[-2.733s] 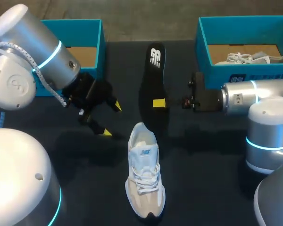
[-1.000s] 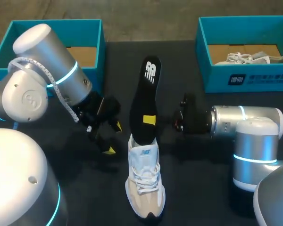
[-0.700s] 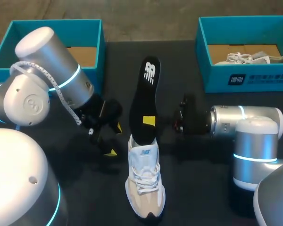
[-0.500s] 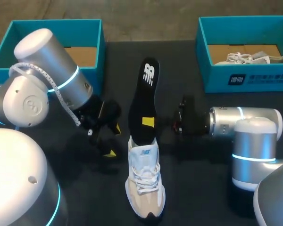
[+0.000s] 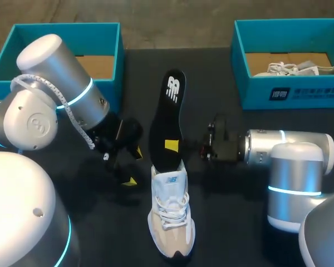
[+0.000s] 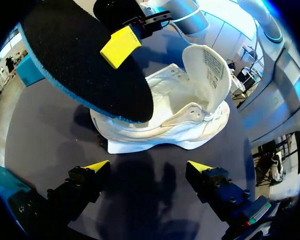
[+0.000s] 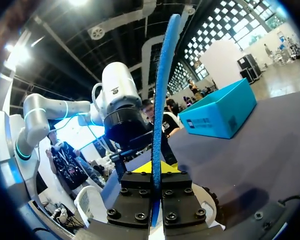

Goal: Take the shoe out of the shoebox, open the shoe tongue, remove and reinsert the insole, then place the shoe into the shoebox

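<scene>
right pincer [image 5: 172, 146] was clamped on insole [image 5: 168, 111], which had shifted nearer, its end at mouth of shoe [image 5: 170, 214] | shoe stayed mid-surface [image 5: 228, 233], toward near edge | left pincer [image 5: 133, 166] stood apart, drawn closer beside shoe

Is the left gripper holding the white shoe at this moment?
No, the left gripper is open, and the shoe lies ahead of its fingers, untouched, with nothing between them.
</scene>
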Robot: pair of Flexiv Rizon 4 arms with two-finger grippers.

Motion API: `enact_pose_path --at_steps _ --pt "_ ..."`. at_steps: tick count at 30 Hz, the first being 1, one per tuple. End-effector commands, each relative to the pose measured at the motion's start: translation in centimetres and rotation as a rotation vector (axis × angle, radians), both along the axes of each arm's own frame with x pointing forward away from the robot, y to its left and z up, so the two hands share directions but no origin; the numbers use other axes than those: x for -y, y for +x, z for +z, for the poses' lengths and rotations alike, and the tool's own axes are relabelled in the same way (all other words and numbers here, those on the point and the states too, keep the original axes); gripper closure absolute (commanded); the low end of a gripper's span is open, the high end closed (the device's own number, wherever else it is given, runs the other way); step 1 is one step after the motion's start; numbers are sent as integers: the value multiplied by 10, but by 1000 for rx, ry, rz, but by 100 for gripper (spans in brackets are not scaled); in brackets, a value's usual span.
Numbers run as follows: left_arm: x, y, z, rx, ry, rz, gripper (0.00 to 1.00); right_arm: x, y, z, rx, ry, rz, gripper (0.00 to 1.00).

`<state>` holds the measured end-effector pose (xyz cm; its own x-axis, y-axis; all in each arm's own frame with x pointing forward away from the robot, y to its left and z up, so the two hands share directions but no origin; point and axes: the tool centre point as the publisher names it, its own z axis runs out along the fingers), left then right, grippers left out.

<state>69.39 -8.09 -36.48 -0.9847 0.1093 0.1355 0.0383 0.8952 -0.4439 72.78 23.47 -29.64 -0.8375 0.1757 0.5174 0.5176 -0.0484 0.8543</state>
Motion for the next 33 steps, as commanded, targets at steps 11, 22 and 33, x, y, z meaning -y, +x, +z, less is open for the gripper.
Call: enact_pose_path --at_steps 11,22,33 --pt "-1 -1 -1 1 -1 0 0 2 -7 -1 -4 -29 -62 100" --pt "-1 -1 -1 1 -1 0 0 -5 -5 0 0 -37 -51 100" --pt "-1 -1 -1 1 -1 0 0 -7 -8 -4 -21 -49 -41 100"
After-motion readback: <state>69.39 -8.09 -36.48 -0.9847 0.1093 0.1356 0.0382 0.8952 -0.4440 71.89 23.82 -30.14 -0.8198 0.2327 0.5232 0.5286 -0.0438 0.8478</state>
